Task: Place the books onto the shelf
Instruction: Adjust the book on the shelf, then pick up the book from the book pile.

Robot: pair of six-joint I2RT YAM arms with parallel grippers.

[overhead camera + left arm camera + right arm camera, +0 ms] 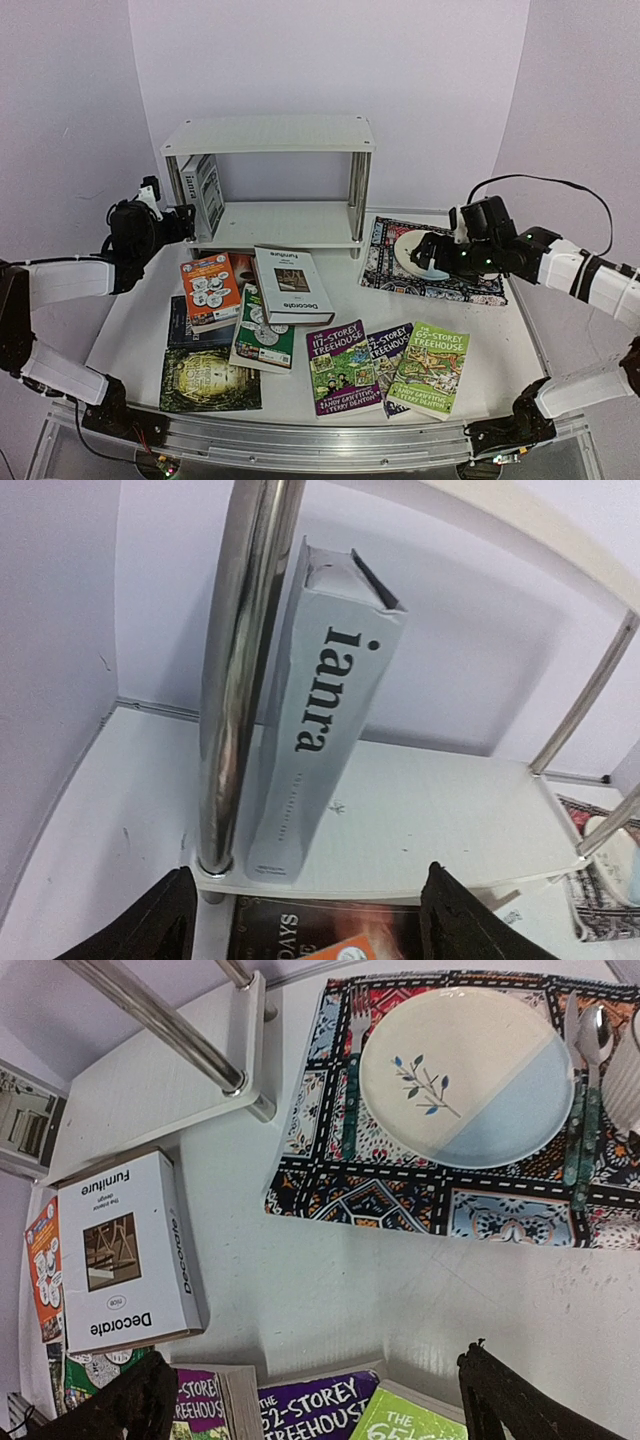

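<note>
- At the left end of the shelf (290,222), on its lower board, one white hardback (320,710) stands upright, spine outward, just beside the chrome post (235,680). Whether it touches the post cannot be told.
- The left jaws, on the left arm (65,278), hang just in front of that book. They are spread well apart, with nothing between them.
- The right jaws, on the right arm (580,270), hover over the patterned mat (480,285) and its plate (465,1070). They are at full spread and empty.
- On the table (500,330) in front of the shelf, the remaining books lie flat: the "Decorate" hardback (293,285), an orange paperback (210,290), a green paperback (263,340), three dark covers and three Treehouse paperbacks (385,368) fanned nearer the arm bases.
- Judgement: the "Decorate" hardback is the likeliest next pick. It lies below and to the right of the left jaws, back toward the arm bases. Its long axis runs roughly from the near edge toward the shelf, slightly skewed.
- Judgement: the left arm is the nearer one. The right jaws stand well apart from the hardback, off to its right.
- Judgement: the hardback appears to overlap the green paperback and one dark cover, so lifting it may disturb them.
</note>
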